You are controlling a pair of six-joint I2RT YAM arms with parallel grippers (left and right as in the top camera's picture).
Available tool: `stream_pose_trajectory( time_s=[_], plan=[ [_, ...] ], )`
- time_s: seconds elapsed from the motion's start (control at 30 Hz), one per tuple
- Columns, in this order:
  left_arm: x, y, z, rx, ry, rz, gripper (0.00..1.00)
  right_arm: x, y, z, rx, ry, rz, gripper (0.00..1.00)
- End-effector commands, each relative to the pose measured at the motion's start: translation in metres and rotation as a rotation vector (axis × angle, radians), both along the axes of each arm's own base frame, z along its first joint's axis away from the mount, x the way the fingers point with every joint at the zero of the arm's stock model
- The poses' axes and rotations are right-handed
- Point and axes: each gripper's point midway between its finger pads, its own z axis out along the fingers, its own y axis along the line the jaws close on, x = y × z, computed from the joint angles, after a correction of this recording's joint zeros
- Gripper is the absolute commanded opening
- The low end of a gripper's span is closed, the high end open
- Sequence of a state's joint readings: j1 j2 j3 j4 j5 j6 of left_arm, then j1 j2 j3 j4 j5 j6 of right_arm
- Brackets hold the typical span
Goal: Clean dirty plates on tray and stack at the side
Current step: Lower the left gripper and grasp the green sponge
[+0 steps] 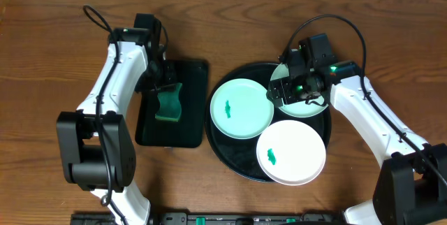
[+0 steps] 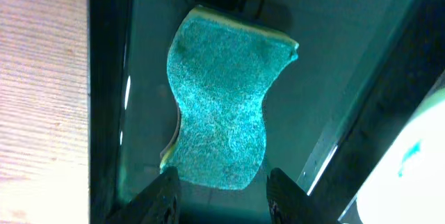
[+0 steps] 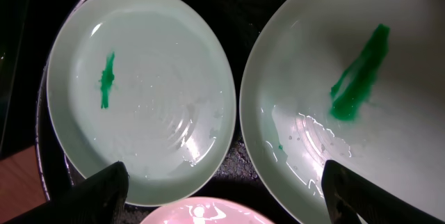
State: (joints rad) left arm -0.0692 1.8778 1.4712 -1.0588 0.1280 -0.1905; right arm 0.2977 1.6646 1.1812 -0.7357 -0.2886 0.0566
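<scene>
The round black tray (image 1: 225, 148) holds three plates. One mint plate (image 1: 242, 107) lies on its left side with a green smear, a second mint plate (image 1: 311, 105) lies at the upper right, and a white plate (image 1: 291, 151) with a small smear lies at the front. My right gripper (image 1: 285, 93) hangs open over the gap between the two mint plates (image 3: 139, 92) (image 3: 348, 92), and its fingers (image 3: 104, 189) hold nothing. My left gripper (image 2: 221, 200) is open above a green sponge (image 2: 222, 106). Its fingertips (image 2: 158, 193) flank the sponge's near end without touching it.
The sponge (image 1: 168, 103) lies in a small rectangular black tray (image 1: 188, 124) just left of the round tray. Bare wooden table (image 1: 42, 57) surrounds both trays. The white plate's edge (image 3: 208, 213) shows pinkish under the right gripper (image 3: 226, 196).
</scene>
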Motion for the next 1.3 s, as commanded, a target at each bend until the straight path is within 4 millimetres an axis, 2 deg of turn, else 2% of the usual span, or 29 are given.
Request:
stream_pose_trajectory(
  time_s=[0.0, 0.23, 0.5, 0.87, 1.27],
  plan=[
    [-0.009, 0.001, -0.017, 0.011, 0.037, 0.011, 0.42, -0.002, 0.002, -0.002, 0.004, 0.007, 0.008, 0.87],
    [-0.004, 0.001, -0.04, 0.008, -0.007, 0.012, 0.42, -0.002, 0.002, -0.002, 0.004, 0.007, 0.008, 0.87],
    [-0.003, 0.001, -0.046, 0.006, -0.023, 0.011, 0.42, -0.002, 0.002, -0.002, 0.004, 0.007, 0.008, 0.87],
    [-0.006, 0.001, -0.065, 0.005, -0.043, 0.011, 0.42, -0.002, 0.002, -0.002, 0.004, 0.007, 0.008, 0.87],
    [-0.011, 0.001, -0.074, 0.005, -0.04, 0.011, 0.43, -0.002, 0.002, -0.002, 0.004, 0.007, 0.008, 0.87]
  ],
)
